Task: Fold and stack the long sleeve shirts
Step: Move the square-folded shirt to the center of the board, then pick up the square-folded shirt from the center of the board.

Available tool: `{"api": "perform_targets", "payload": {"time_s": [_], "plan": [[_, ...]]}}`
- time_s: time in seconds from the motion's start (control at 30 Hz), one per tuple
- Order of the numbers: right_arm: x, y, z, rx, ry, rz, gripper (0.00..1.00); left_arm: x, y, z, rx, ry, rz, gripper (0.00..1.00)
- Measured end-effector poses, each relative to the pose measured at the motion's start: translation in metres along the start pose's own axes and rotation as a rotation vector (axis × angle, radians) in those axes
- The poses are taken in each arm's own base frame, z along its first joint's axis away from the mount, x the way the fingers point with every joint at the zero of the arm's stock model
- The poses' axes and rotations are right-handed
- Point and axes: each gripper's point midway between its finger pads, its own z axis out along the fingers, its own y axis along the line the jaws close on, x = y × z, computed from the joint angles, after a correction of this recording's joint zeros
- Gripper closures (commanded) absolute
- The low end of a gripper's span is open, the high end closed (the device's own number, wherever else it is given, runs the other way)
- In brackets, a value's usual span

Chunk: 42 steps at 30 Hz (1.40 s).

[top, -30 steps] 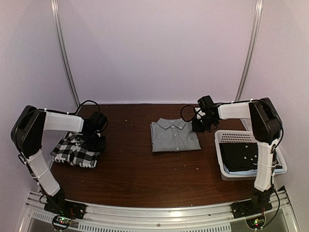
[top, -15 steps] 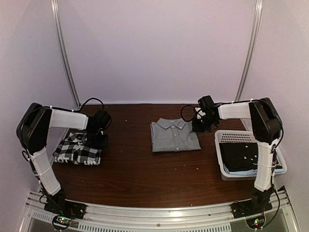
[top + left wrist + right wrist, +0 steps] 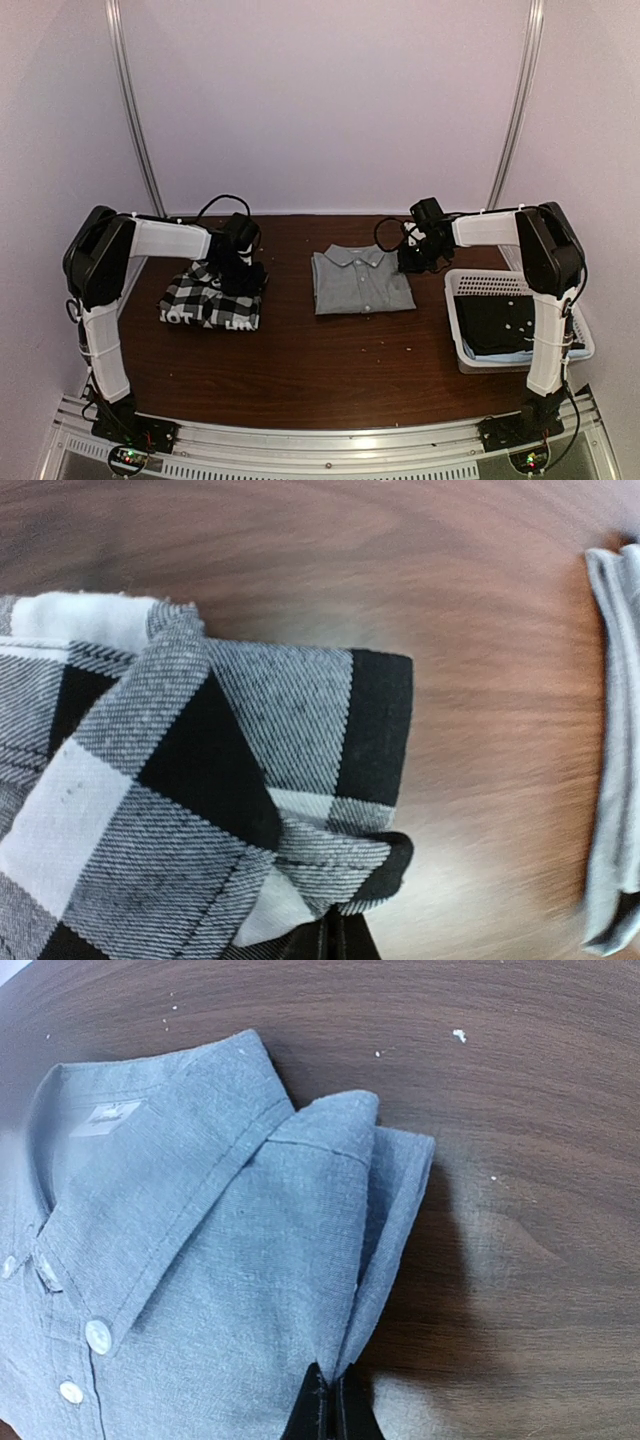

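The folded black-and-white checked shirt [image 3: 212, 298] lies left of the table's middle, bunched under my left gripper [image 3: 243, 272], which is shut on its right edge. In the left wrist view the checked shirt [image 3: 200, 780] fills the left side, pinched by my left gripper [image 3: 335, 942]. The folded grey shirt [image 3: 360, 280] lies in the middle, collar toward the back. My right gripper [image 3: 413, 262] is shut on its right edge. The right wrist view shows the grey shirt [image 3: 200, 1290] lifted into a peak at my right gripper [image 3: 330, 1400].
A white perforated basket [image 3: 455, 300] holding dark cloth stands at the right edge of the brown table [image 3: 320, 360]. The grey shirt's edge [image 3: 612, 740] shows at the right of the left wrist view. White crumbs [image 3: 458, 1035] dot the wood.
My left gripper shut on the checked shirt and dragged it to the right, toward the grey shirt. The right arm and the grey shirt have stayed in place.
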Motion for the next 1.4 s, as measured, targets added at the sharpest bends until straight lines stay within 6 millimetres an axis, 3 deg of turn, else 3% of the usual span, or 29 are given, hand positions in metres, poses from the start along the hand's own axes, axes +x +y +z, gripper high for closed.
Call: {"api": "perform_targets", "payload": {"time_s": [0.13,0.47,0.77,1.07,1.2,1.4], "plan": [[0.000,0.000,0.000,-0.002,0.001,-0.002,1.00,-0.011,-0.024,0.006,0.093,-0.002,-0.036,1.00],[0.000,0.001,0.000,-0.007,0.003,-0.004,1.00,-0.021,-0.047,0.007,0.187,-0.005,-0.050,0.77],[0.000,0.001,0.000,-0.008,0.006,-0.004,1.00,-0.038,-0.081,-0.017,0.279,-0.048,-0.007,0.56],[0.001,0.002,0.000,-0.014,0.008,0.004,1.00,-0.053,-0.130,-0.042,0.424,-0.092,0.057,0.49],[0.001,0.003,0.000,-0.020,0.010,0.007,1.00,-0.056,-0.145,-0.030,0.464,-0.083,0.072,0.48],[0.002,0.004,0.000,-0.025,0.012,0.008,1.00,-0.040,-0.146,0.018,0.446,-0.003,0.078,0.49]]}}
